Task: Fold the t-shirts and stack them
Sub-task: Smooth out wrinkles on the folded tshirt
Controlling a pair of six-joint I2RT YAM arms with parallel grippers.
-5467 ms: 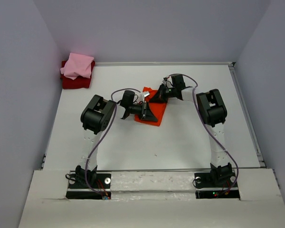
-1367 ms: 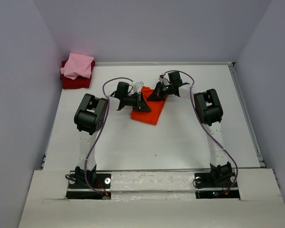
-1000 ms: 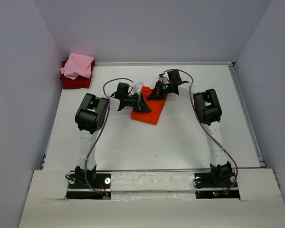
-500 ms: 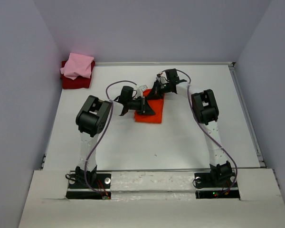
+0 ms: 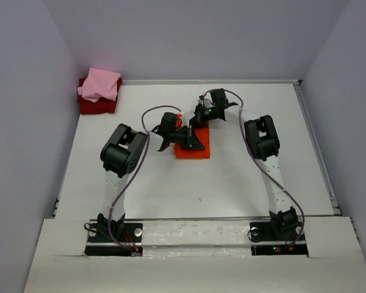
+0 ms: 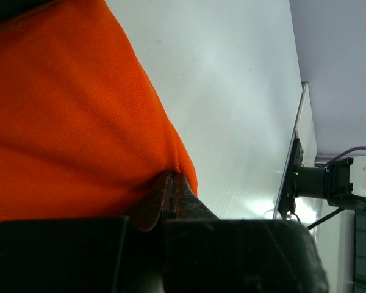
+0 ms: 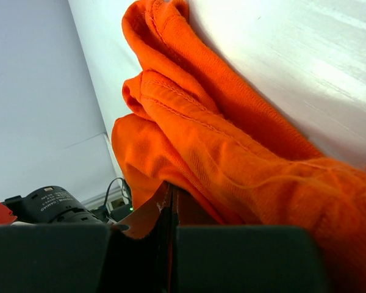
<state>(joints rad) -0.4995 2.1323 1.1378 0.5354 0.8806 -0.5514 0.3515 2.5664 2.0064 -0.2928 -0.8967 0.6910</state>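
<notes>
**Cloth pinched from both sides, mid-table**

Stack first, in the far left corner of the table (image 5: 244, 177): the dark red t-shirt (image 5: 96, 106) lies folded small against the wall, and the light pink t-shirt (image 5: 100, 84) sits on top of it, a little rumpled, with its edges hanging over the red one.

Right of that, well apart from the stack, the left arm (image 5: 123, 155) reaches from its near-edge base toward the middle of the table. The left gripper (image 5: 188, 139) is down on the orange-red t-shirt (image 5: 195, 152), which lies as a compact, roughly rectangular bundle around the centre of the table, toward the far side. In the left wrist view, the left gripper (image 6: 169, 183) has its jaws pressed together, with a fold of the orange-red t-shirt (image 6: 67, 122) nipped between the tips. The cloth spreads flat across the left of that view, with bare table to its right.

Further right, the right gripper (image 5: 198, 118) meets the same bundle at its far edge, just beyond the left one, with the right arm (image 5: 263, 137) arching in from the right. In the right wrist view, the right gripper (image 7: 169, 194) is likewise clenched. The orange-red t-shirt (image 7: 232, 152) is bunched in thick, hemmed folds over and around its tips, so it grasps the cloth there.
</notes>
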